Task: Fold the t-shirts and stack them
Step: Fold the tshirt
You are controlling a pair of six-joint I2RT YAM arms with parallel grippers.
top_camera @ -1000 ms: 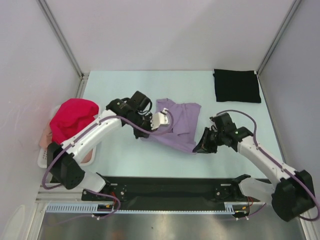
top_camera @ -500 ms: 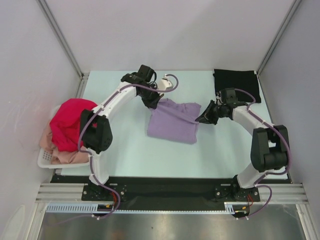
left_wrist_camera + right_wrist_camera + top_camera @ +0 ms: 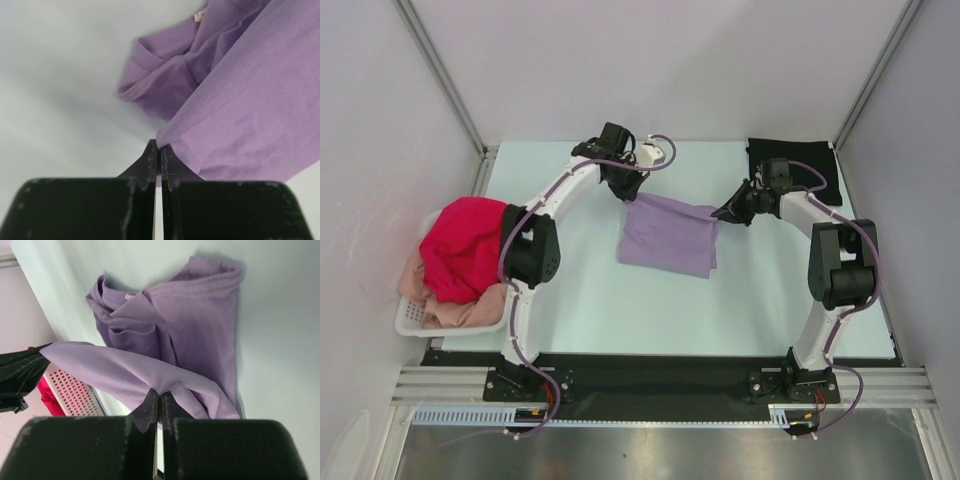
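Pinch on both sides: left gripper (image 3: 158, 150) pressed together on one top corner of the lavender shirt (image 3: 240, 100), right gripper (image 3: 159, 396) clamped the same way on the opposite corner. Holds the far edge lifted and stretched taut between the two, well out toward the back of the table (image 3: 570, 290), with the rest of the cloth draped down and lying flat nearer the bases.

Differs sharply from a second ago: then higher and close in, with the shirt bunched in a crumpled wedge; now carried back and pulled wide into a rough rectangle. Reads as the fold proper under way, not yet finished.

Further out, black shirt (image 3: 757, 160) folded square at the far right corner, near the right gripper. Off to the left, magenta shirt (image 3: 465, 245) heaped over the peach shirt (image 3: 455, 312) in the white basket (image 3: 412, 318), both apparently awaiting their turn.
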